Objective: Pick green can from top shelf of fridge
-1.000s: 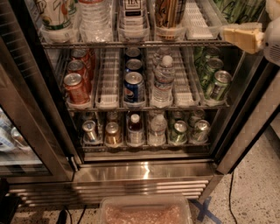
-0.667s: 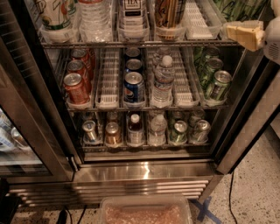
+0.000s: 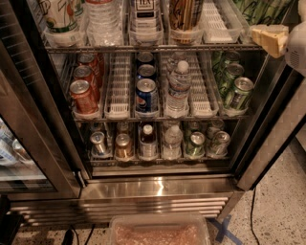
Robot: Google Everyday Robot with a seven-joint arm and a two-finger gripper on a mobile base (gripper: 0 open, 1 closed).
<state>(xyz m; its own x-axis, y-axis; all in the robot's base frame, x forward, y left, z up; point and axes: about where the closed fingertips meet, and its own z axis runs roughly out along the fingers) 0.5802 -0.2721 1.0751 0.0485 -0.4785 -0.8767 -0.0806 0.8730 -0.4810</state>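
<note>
We see the arm (image 3: 297,48) come in from the right edge as a white housing, level with the top shelf (image 3: 158,48) and reaching left towards the fridge (image 3: 158,189). Its cream-coloured claw (image 3: 270,39) hangs in front of the right end of that shelf, over the shelf's front wire.

The fridge stands open, its glass door (image 3: 28,124) swung out to the right and its steel frame running down both sides. On the top shelf we make out tall cans and bottles in clear lane trays, and at the far right the green can (image 3: 263,9), dark green with pale streaks, its top cut off by the edge of the view. It sits just above and behind the claw.

On the next rack down we count 3 red cans (image 3: 83,95) in the left lane, blue Pepsi cans (image 3: 146,93) in the middle, a water bottle (image 3: 178,93) beside them and 3 more green cans (image 3: 239,92) on the right. The lowest rack (image 3: 158,159) carries small cans and bottles. Below lies speckled floor (image 3: 282,206) with blue tape (image 3: 224,230) and a clear plastic bin (image 3: 160,232).

We cannot tell whether the claw is spread or pressed together. It does not hold anything we can see, and whether it touches the green can is unclear.
</note>
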